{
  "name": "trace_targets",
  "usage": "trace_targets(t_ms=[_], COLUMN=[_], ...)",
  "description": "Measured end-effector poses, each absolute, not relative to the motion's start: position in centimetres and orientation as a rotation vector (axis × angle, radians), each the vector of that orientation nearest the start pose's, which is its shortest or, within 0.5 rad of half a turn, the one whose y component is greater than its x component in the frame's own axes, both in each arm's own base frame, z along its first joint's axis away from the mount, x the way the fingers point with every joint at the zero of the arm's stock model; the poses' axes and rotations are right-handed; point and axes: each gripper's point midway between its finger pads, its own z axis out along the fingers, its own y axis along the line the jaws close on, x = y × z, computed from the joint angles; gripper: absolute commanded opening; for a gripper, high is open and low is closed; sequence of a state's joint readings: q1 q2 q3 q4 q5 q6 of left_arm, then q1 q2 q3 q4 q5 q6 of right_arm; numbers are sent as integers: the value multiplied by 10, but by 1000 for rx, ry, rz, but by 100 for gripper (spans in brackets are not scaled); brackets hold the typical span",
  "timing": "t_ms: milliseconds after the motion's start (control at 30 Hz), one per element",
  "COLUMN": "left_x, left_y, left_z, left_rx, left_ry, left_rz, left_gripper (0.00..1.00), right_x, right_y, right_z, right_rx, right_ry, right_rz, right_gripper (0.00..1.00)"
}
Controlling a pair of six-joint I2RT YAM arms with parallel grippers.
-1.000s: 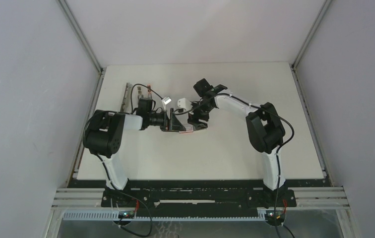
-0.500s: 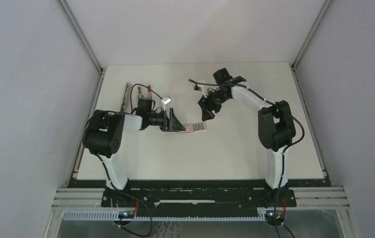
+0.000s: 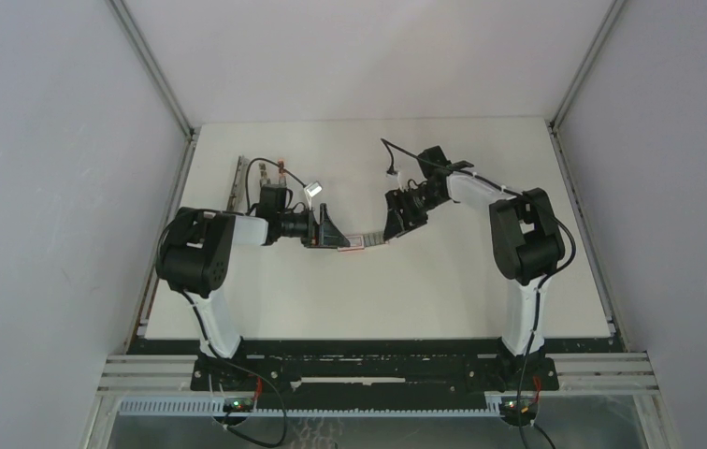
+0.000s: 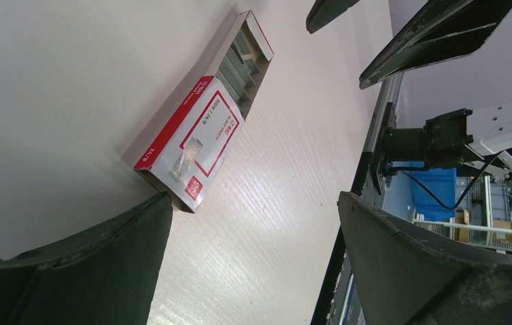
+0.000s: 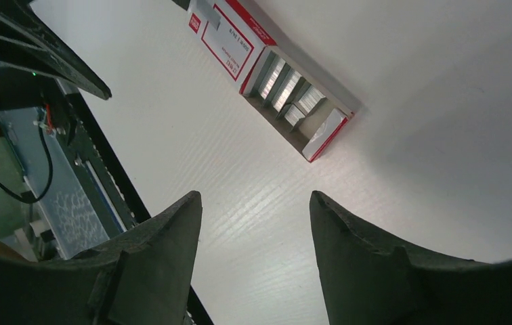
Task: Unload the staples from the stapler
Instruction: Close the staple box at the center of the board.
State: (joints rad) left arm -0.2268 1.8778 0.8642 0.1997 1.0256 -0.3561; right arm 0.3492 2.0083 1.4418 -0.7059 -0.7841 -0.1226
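Facing each other across a small box, both grippers sit low over the table (image 3: 443,290); the left gripper (image 4: 253,203) has its jaws spread wide and empty, and the right gripper (image 5: 254,196) has its jaws parted less widely, also holding nothing; just ahead of the left jaws, beside one fingertip (image 4: 162,203), lies the closed end of the red-and-white box (image 4: 199,135), flat on the surface; this spacing probably lets the left jaws brace the sleeve if it slides; the box's inner tray is drawn out toward the right jaws, so the staples (image 5: 286,88), grey strips lying side by side in the tray, are exposed on that side; the right jaws stand short of the tray's open end, apart from it, a stance that suits reaching in or pushing the tray home; beyond the left gripper, well apart from both sets of jaws, a grey bar (image 3: 237,182) lies near the table's far-left edge; whether it is the tool being unloaded cannot be told.
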Motion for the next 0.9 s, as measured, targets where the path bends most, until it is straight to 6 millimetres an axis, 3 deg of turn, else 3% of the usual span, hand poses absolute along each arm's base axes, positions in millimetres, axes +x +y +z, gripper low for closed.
trace_targets(t_ms=[367, 900], left_x=[312, 312], left_y=[-234, -234], left_z=[51, 51], left_rx=[364, 364], left_ry=[2319, 2319], left_rz=[-1498, -1499], left_gripper=[97, 97], right_x=[343, 347], right_y=[253, 252], right_z=[66, 42], right_rx=[-662, -565], right_ry=[2587, 2663], right_rz=[1176, 1172], right_gripper=[60, 59])
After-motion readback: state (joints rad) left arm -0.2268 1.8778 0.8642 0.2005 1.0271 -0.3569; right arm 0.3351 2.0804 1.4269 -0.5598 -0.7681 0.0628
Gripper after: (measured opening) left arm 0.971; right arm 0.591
